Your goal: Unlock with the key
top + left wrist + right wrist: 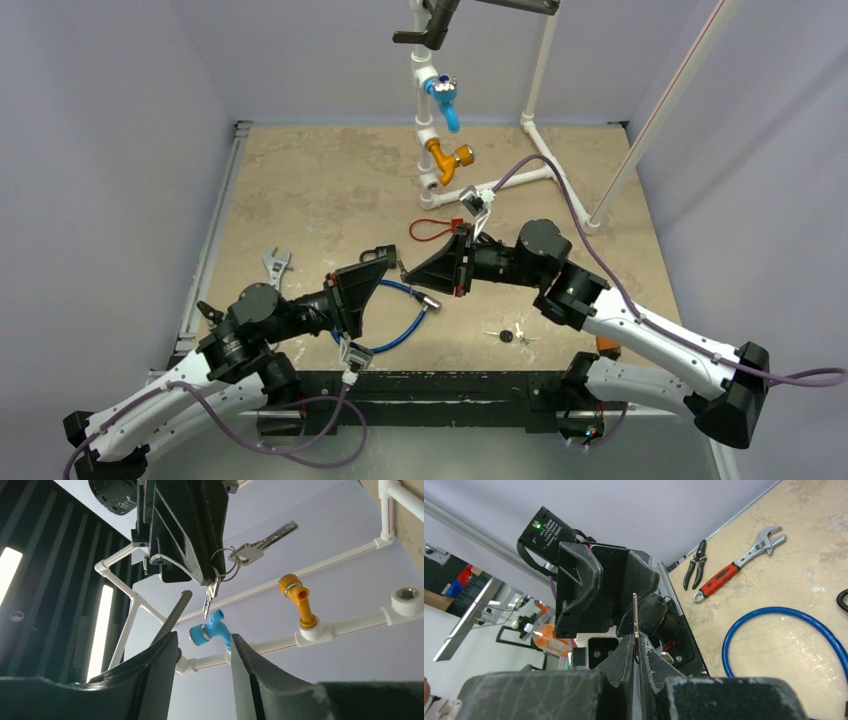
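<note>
At the left of the tabletop (320,180) lie the black pliers (694,572) and, just right of them, an adjustable wrench (275,265) with a red grip. The left arm reaches over them toward the middle. The left pincer (392,262) is raised off the surface and released. In its wrist view its fingers (160,675) stand apart with nothing between them, and a blue tap (212,630) shows through the gap.

Below and slightly near of that pincer, a blue cable (405,318) lies in a loop on the tabletop. Its metal end piece (428,300) lies at the right of the loop. A small black padlock (378,252) shows by the left pincer's far side.

The right pincer (404,271) faces the left one tip to tip, nearly touching it. It is clenched on the key (635,612), whose thin blade stands edge-on between the closed fingers and points at the left pincer. Spare keys (260,539) hang from a ring under it.

A red cord (430,230) lies farther back. To the right, near the front edge, a second small bunch of keys (508,335) rests on the tabletop. On the white pipe frame (540,75) at the far side, an orange tap (450,160) sits under the blue one.
</note>
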Controlling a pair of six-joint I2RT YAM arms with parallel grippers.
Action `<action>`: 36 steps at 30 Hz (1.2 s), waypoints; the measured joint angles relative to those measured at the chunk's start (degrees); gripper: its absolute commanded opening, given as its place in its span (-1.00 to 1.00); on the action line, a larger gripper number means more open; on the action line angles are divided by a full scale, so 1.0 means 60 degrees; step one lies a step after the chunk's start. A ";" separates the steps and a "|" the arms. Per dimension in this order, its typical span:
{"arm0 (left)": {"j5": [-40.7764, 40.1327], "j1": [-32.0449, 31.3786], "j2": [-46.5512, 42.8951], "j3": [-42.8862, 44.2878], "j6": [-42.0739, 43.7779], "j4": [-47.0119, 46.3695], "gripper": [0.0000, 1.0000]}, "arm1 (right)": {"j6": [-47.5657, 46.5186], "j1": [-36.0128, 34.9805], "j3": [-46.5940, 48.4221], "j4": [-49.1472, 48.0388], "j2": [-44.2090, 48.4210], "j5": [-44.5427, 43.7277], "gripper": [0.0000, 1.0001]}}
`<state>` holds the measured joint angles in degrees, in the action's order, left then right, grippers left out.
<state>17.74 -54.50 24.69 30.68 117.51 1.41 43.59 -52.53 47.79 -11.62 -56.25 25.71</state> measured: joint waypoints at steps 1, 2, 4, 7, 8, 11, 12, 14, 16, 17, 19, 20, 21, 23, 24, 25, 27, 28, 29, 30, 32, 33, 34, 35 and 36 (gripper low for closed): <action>-0.0011 0.0000 -0.0066 0.0000 0.0000 0.0120 -0.02 | -0.0157 0.0000 0.0168 0.0295 -0.0051 0.0138 -1.00; -0.0015 0.0000 -0.0120 0.0007 0.0000 0.0270 -0.01 | -0.0324 0.0000 0.0346 0.0576 -0.0135 0.0219 -1.00; -0.0033 0.0000 -0.0197 0.0044 0.0000 0.0681 0.01 | -0.0641 0.0000 0.0736 0.1111 -0.0386 0.0437 -1.00; -0.0073 0.0000 -0.0200 0.0131 0.0000 0.1184 0.01 | -0.0922 0.0000 0.1107 0.1672 -0.0714 0.0761 -1.00; -0.0073 0.0000 -0.0197 0.0138 0.0000 0.1271 0.00 | -0.0987 0.0000 0.1173 0.1821 -0.0801 0.0892 -1.00; -0.0062 0.0000 -0.0127 0.0138 0.0000 0.1282 -0.05 | -0.1093 0.0000 0.1308 0.2095 -0.1016 0.1220 -1.00; -0.0055 0.0000 -0.0087 0.0138 0.0000 0.1246 -0.07 | -0.1115 0.0000 0.1359 0.2164 -0.1086 0.1337 -1.00; 0.0011 0.0000 -0.0029 0.0135 0.0000 0.1140 -0.14 | -0.1129 0.0000 0.1432 0.2288 -0.1213 0.1530 -1.00; 0.0106 0.0000 -0.0033 0.0135 0.0000 0.1107 -0.20 | -0.1133 0.0000 0.1457 0.2350 -0.1293 0.1694 -1.00; 0.0171 0.0000 -0.0036 0.0135 0.0000 0.1089 -0.22 | -0.1129 0.0000 0.1461 0.2364 -0.1319 0.1774 -1.00; 0.0306 0.0000 -0.0047 0.0135 0.0000 0.1082 -0.27 | -0.1126 0.0000 0.1464 0.2368 -0.1366 0.1909 -1.00; 0.0353 0.0000 -0.0058 0.0135 0.0000 0.1093 -0.28 | -0.1129 0.0000 0.1475 0.2375 -0.1384 0.1945 -1.00; 0.0423 0.0000 -0.0084 0.0135 0.0000 0.1104 -0.29 | -0.1126 0.0000 0.1486 0.2371 -0.1406 0.1978 -1.00; 0.0546 0.0000 -0.0168 0.0135 0.0000 0.1173 -0.30 | -0.1126 0.0000 0.1566 0.2368 -0.1483 0.2091 -1.00; 0.0605 0.0000 -0.0219 0.0135 0.0000 0.1213 -0.30 | -0.1126 0.0000 0.1603 0.2357 -0.1512 0.2135 -1.00; 0.0652 0.0000 -0.0270 0.0135 0.0000 0.1242 -0.30 | -0.1126 0.0000 0.1621 0.2357 -0.1526 0.2153 -1.00; 0.0725 0.0000 -0.0350 0.0131 0.0000 0.1286 -0.29 | -0.1122 0.0000 0.1639 0.2346 -0.1545 0.2178 -1.00; 0.0754 0.0000 -0.0386 0.0117 0.0000 0.1290 -0.29 | -0.1126 0.0000 0.1643 0.2328 -0.1563 0.2178 -1.00; 0.0769 0.0000 -0.0415 0.0106 0.0000 0.1319 -0.29 | -0.1122 0.0000 0.1643 0.2328 -0.1574 0.2182 -1.00; 0.0780 0.0000 -0.0437 0.0091 0.0000 0.1351 -0.30 | -0.1118 0.0000 0.1643 0.2313 -0.1585 0.2186 -1.00; 0.0798 0.0000 -0.0455 0.0076 0.0000 0.1392 -0.32 | -0.1096 0.0000 0.1657 0.2244 -0.1650 0.2215 -1.00; 0.0805 0.0000 -0.0459 0.0073 0.0000 0.1417 -0.34 | -0.1089 0.0000 0.1672 0.2218 -0.1683 0.2229 -1.00; 0.0812 0.0000 -0.0463 0.0062 0.0000 0.1439 -0.37 | -0.1086 0.0000 0.1694 0.2208 -0.1727 0.2255 -1.00; 0.0816 0.0000 -0.0470 0.0058 0.0000 0.1472 -0.47 | -0.1078 0.0000 0.1719 0.2193 -0.1774 0.2302 -1.00; 0.0823 0.0000 -0.0477 0.0058 0.0000 0.1519 -0.58 | -0.1056 0.0000 0.1745 0.2160 -0.1821 0.2353 -1.00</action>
<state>22.68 -54.50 21.82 31.03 117.51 10.52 37.26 -52.53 58.26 1.34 -67.18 39.83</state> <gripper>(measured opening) 0.322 0.015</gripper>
